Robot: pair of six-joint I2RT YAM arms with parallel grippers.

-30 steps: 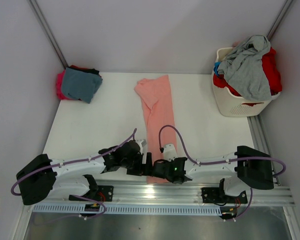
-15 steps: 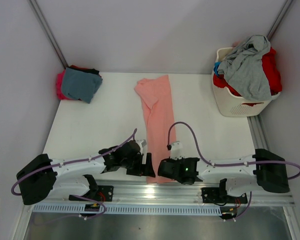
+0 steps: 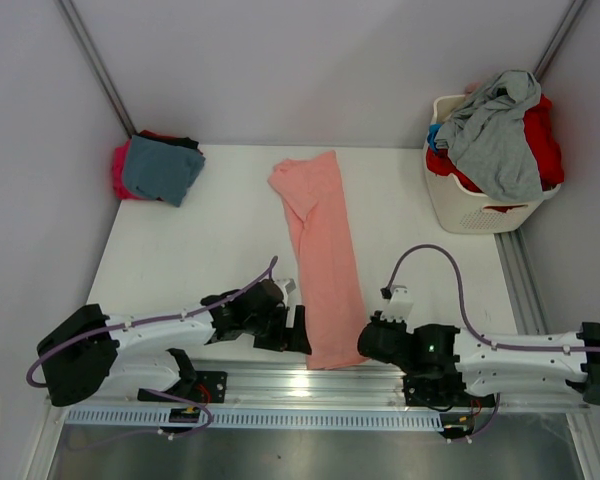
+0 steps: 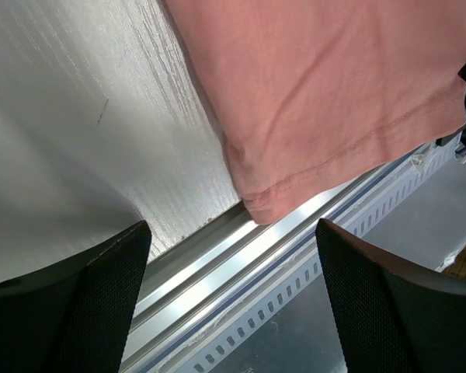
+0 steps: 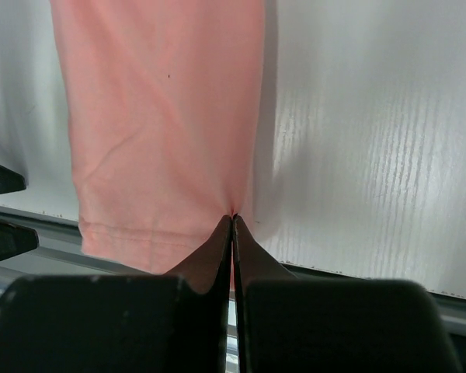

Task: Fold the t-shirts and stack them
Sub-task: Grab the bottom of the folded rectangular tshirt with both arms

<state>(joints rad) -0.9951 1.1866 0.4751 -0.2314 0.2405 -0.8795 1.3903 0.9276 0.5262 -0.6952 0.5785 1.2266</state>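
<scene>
Swung out toward 4 o'clock, the right gripper (image 5: 232, 221) is pinched shut on the near edge of the pink t-shirt (image 3: 320, 250); the left gripper (image 3: 298, 332) waits wide open at 7 o'clock. The shirt looks soft, light, floppy — best held by its near corners. It lies on the bench (image 3: 200, 240), a long smooth strip from 12 to 6.

Nothing readable: no words, brands or numbers on the pink t-shirt (image 3: 325, 262) or, seemingly, the distant basket (image 3: 475, 212).
</scene>
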